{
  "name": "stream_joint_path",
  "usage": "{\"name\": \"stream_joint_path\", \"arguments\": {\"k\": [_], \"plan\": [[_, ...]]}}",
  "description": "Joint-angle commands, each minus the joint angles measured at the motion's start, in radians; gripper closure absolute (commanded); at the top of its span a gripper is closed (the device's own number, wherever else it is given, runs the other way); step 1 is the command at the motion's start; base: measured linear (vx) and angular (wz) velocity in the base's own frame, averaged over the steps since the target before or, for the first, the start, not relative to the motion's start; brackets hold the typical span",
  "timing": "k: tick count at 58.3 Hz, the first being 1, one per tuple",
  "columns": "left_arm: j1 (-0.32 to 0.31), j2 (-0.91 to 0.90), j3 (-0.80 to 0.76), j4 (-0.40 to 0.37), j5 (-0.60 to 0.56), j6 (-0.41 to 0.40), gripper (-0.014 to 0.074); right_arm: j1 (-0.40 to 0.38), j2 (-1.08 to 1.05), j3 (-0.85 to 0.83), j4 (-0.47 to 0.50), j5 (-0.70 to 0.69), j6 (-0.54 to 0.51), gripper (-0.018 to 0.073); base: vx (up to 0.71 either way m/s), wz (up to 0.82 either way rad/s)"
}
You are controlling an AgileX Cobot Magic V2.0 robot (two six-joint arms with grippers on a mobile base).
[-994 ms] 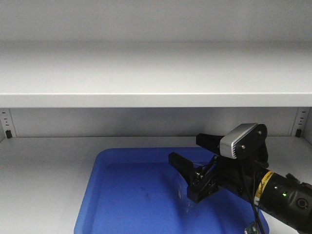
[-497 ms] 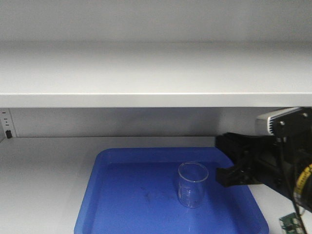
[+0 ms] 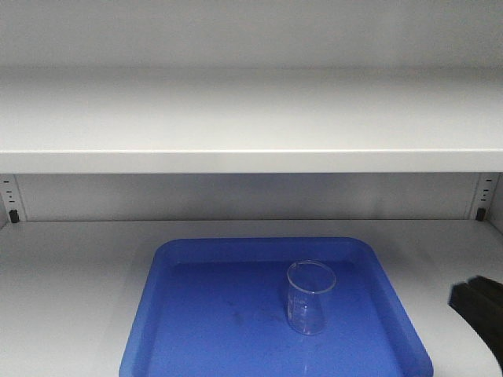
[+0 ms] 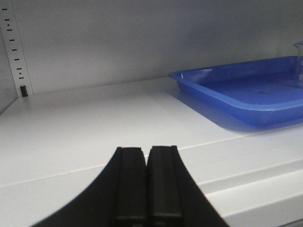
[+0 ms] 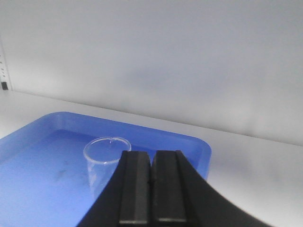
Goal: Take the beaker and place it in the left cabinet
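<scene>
Inside the left cabinet [image 3: 251,126], a pale grey shelf carries a blue tray [image 3: 196,314]. The beaker [image 3: 310,297] stands upright in it, empty, the only thing there. Thin glass: light, slippery, fragile, best held around its mid-wall. The right gripper [image 5: 151,182] and left gripper [image 4: 147,182] both show fingers pressed together, holding nothing.

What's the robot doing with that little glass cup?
Nothing is holding it now. The small clear glass beaker stands upright in the blue plastic tray on the pale grey cabinet shelf. The right hand has let go, closed and pulled back. The left hand is closed, off to the side.
</scene>
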Motion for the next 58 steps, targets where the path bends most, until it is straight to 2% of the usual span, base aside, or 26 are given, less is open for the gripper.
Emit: {"name": "stream_joint_path", "arguments": {"k": [1,14,38,43,47,54,55,58], "plan": [[-0.004,-0.019,0.016,-0.008,-0.084,-0.003,0.0596,-0.003,-0.064,0.007,-0.002,-0.041,0.001,0.0565,0.0,0.0],[-0.004,-0.019,0.016,-0.008,-0.084,-0.003,0.0596,-0.003,-0.145,0.05,-0.002,-0.03,0.002,0.0565,0.0,0.0],[-0.004,-0.019,0.016,-0.008,-0.084,-0.003,0.0596,-0.003,-0.146,0.049,0.004,-0.033,0.021,0.0565,0.0,0.0],[-0.004,-0.019,0.016,-0.008,-0.084,-0.003,0.0596,-0.003,-0.139,0.049,0.079,-0.024,-0.002,0.0565,0.0,0.0],[-0.004,-0.019,0.016,-0.008,-0.084,-0.003,0.0596,-0.003,-0.131,0.049,0.272,0.017,-0.156,0.0565,0.0,0.0],[-0.004,-0.019,0.016,-0.008,-0.084,-0.003,0.0596,-0.004,-0.124,0.049,0.699,0.058,-0.612,0.0565,0.0,0.0],[-0.004,-0.019,0.016,-0.008,-0.084,-0.003,0.0596,-0.004,-0.124,0.049,0.737,0.058,-0.686,0.0565,0.0,0.0],[-0.004,-0.019,0.016,-0.008,-0.084,-0.003,0.0596,-0.006,-0.128,0.049,0.845,0.058,-0.823,0.0565,0.0,0.0]]}}
